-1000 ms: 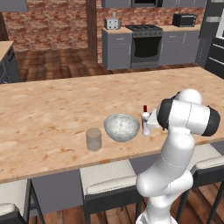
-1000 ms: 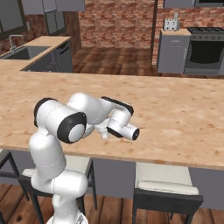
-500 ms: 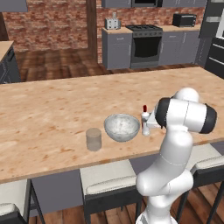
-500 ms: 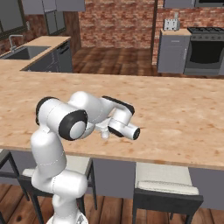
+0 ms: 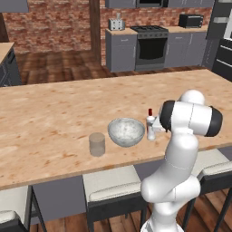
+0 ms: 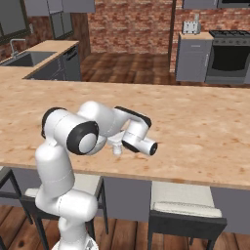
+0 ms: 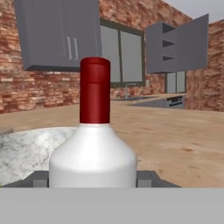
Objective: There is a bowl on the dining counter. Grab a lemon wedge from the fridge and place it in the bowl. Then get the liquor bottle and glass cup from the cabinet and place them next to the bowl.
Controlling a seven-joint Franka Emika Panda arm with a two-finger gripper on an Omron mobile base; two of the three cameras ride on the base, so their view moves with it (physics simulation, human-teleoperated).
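I see my gripper (image 7: 92, 180) clamped on the slim white red-capped liquor bottle (image 5: 150, 128), upright beside the speckled grey-white bowl (image 5: 126, 132) near the wood-grain dining counter's (image 5: 54, 113) front edge. I'd open gently, then retreat straight back (tumbler (image 5: 96, 144) already placed).

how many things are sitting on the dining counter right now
3. The cup stands left of the bowl; the bottle stands just right of the bowl, between the fingers of the gripper. The arm may hide more behind it.
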